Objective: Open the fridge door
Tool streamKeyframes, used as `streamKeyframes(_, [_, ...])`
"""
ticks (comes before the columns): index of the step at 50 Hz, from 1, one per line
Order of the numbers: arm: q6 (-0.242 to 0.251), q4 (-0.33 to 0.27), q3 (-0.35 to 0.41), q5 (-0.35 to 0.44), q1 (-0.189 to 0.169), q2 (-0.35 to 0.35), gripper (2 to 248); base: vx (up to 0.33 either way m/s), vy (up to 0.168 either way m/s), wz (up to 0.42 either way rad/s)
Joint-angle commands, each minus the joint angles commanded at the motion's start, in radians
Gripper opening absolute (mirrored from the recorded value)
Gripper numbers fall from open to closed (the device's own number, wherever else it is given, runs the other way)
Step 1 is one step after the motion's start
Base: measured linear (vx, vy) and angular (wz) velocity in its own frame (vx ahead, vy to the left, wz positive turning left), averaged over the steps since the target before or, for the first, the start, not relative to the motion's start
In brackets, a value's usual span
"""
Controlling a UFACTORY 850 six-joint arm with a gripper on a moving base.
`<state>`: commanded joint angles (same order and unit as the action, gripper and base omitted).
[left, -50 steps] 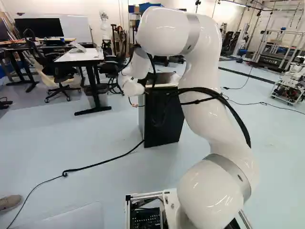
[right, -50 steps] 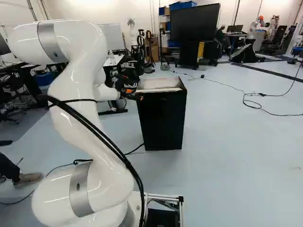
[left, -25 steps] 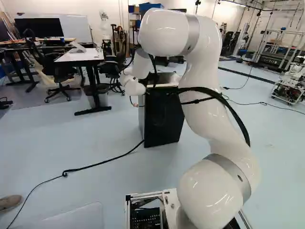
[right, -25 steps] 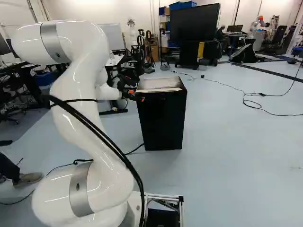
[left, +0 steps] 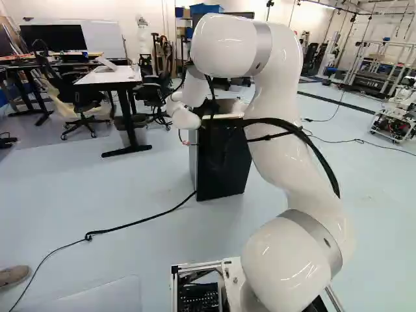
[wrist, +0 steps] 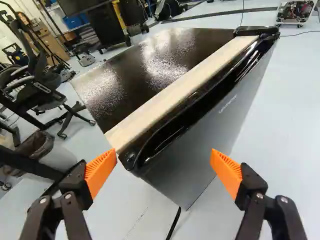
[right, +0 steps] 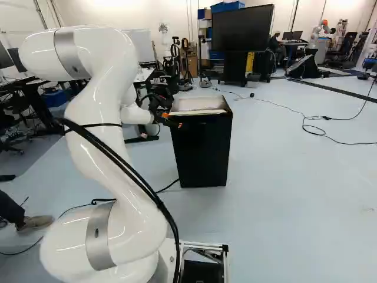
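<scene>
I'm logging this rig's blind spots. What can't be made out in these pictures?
- Fridge interior: wrist view, hidden by the closed door.
- Fridge's back: right base view, faces away behind the fridge's body.
- Whether the pincer touches the door's near corner: wrist view, depth unclear.
- Door lettering: wrist view, too small.
- Rest of the black cable: wrist view, cut off by the edge.

I see a pale blue-grey floor running out to a white wall at my twelve o'clock. A white-topped desk stands at eleven, a black office chair nearer ten. Towards one I've got a big dark screen; between one and two, a thin black cable snakes across the floor.
</scene>
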<state>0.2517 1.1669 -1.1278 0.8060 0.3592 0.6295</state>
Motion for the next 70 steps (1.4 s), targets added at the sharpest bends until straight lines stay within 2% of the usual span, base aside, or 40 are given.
streamKeyframes(19, [0.0, 0.027, 0.015, -0.019, -0.009, -0.011, 247, 0.0, 0.0, 0.0])
streamKeyframes(33, [0.0, 0.062, 0.077, -0.022, 0.0, -0.053, 247, -0.001, 0.0, -0.002])
streamKeyframes(49, [0.0, 0.162, 0.168, -0.021, 0.017, -0.116, 247, 0.0, 0.0, 0.0])
streamKeyframes(70, [0.0, 0.339, 0.286, 0.019, 0.035, -0.199, 247, 0.0, 0.0, 0.0])
